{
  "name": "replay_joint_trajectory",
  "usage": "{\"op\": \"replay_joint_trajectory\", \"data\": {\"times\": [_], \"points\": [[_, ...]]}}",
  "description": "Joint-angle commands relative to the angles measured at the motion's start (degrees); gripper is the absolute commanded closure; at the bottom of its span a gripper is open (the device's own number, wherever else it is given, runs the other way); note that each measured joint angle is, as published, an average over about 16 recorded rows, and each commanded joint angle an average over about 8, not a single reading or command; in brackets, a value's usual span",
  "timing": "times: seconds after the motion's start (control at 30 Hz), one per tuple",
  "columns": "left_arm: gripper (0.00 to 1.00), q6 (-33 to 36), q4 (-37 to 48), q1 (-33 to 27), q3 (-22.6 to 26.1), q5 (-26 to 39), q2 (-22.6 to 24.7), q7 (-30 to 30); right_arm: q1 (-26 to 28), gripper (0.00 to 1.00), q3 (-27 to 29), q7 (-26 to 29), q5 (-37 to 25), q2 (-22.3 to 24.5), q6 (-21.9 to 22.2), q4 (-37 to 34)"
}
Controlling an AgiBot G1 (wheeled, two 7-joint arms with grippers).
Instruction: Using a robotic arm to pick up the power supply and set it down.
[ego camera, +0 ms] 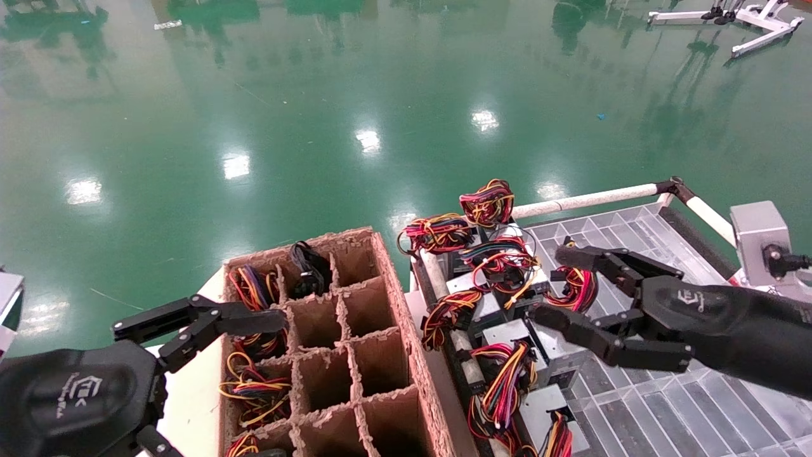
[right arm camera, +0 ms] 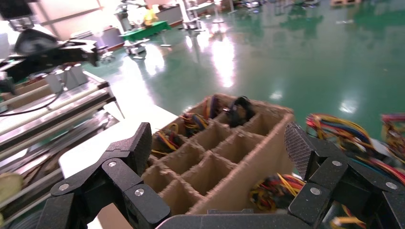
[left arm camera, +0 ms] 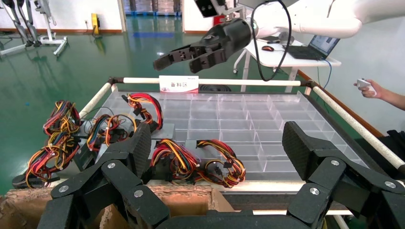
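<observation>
The right gripper (ego camera: 564, 289) hung with jaws spread above the power supply (ego camera: 507, 333) in the clear tray (ego camera: 634, 235), apparently to straddle it, while the left gripper (ego camera: 209, 320) waited open beside the cardboard divider box (ego camera: 393, 298).

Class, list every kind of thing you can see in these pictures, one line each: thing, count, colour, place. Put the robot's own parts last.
power supplies: several, exact count unclear, grey boxes with red, yellow, orange and black wire bundles, along the tray's near-left edge.
cardboard divider box: one, brown, left of the tray; wire bundles fill its left-hand cells.
clear plastic tray: one, gridded, in a white-railed frame.
label card: one, white and red, on the far rail.
floor: green, glossy.
laptop: one, on a white desk beyond the tray.
left gripper: black, open, over the box's left side.
right gripper: black, open, above the power supplies.
</observation>
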Motion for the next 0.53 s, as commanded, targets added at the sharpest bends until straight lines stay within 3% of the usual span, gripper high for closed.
{"op": "replay_joint_trajectory", "data": {"times": [0.03, 0.53], "points": [[0.00, 0.0, 0.0, 0.0, 0.0, 0.0, 0.0, 0.0, -0.8, 0.00, 0.8, 0.4, -0.2, 0.2, 0.1, 2.4], [0.00, 0.0, 0.0, 0.0, 0.0, 0.0, 0.0, 0.0, -6.2, 0.00, 6.5, 3.4, -1.2, 1.4, 1.0, 18.1]]}}
